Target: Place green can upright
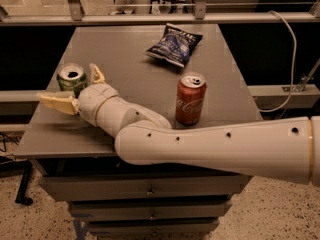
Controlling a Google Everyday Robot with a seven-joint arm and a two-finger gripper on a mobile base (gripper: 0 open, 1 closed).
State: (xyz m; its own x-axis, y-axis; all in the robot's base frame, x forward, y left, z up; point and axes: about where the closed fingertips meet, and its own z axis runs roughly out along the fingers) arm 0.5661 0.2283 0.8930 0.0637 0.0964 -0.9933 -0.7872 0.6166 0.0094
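Observation:
The green can point(71, 78) stands upright near the left edge of the grey table point(135, 79), its silver top with the open mouth facing up. My gripper point(69, 84) is at the can, at the end of the white arm that reaches in from the right. Its jaws are open: one tan finger point(57, 102) lies to the can's front left, the other finger point(97, 74) stands to its right. Neither finger presses on the can. The can's lower part is hidden mostly behind the front finger.
A red Coca-Cola can point(190, 99) stands upright at the table's middle right. A dark blue chip bag point(173, 44) lies toward the back. The table's left edge is just left of the green can. Drawers sit under the tabletop.

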